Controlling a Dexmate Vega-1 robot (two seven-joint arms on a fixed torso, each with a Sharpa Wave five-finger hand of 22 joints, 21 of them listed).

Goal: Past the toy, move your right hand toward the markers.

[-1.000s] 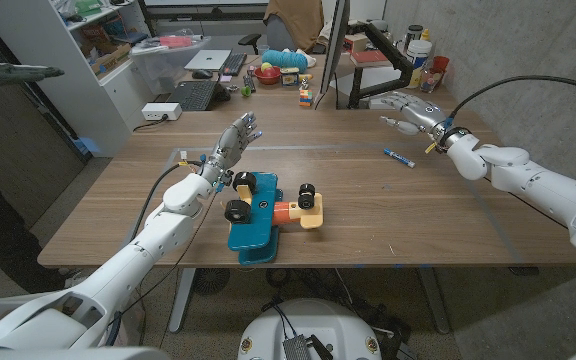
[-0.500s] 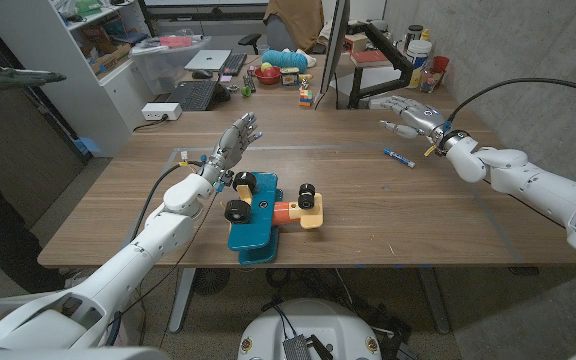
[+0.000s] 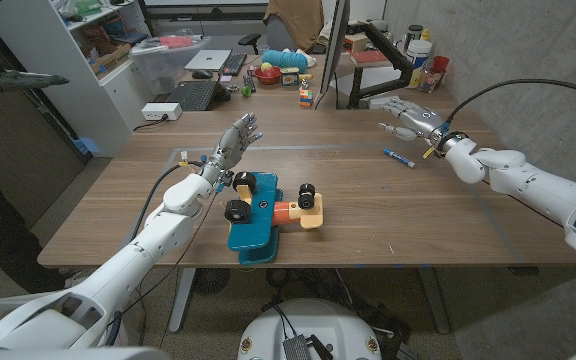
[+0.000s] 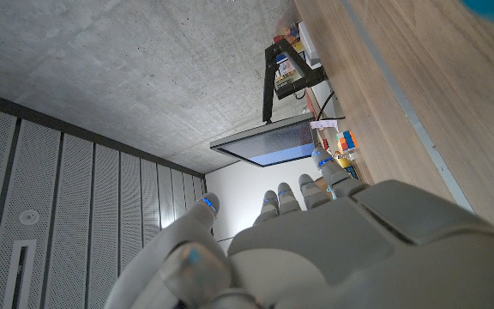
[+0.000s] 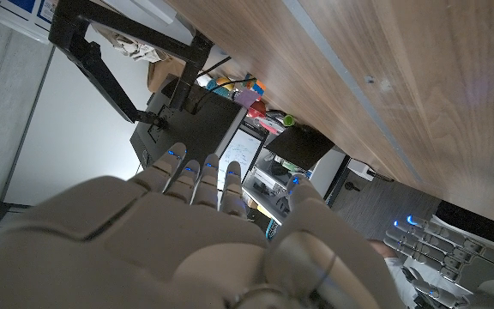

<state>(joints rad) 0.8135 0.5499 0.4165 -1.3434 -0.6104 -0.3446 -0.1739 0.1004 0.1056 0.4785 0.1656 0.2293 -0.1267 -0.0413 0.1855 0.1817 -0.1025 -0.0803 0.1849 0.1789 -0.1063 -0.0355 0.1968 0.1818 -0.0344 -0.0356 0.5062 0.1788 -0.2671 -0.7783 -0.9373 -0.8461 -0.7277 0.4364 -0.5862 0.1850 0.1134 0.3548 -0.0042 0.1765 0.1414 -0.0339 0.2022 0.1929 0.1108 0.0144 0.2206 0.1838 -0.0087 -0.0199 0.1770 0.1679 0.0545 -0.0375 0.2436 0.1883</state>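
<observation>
1. You were working at a wooden table (image 3: 388,215) in a cluttered office, with shelves at the far left and a desk with a laptop and bright odds and ends behind.
2. The toy (image 3: 266,213), a blue block with black wheels and an orange-and-tan part, sat near the table's front middle, just beside your left forearm.
3. Your right hand (image 3: 408,114) hovered open, fingers spread and holding nothing, over the far right of the table, well past the toy.
4. One blue marker (image 3: 399,157) lay on the table near that hand, a little nearer the robot.
5. Your left hand (image 3: 234,140) was raised, open and empty, behind the toy.
6. To finish well, I judged you should have eased the right hand low toward the marker and kept the forearm wide of the toy.
</observation>
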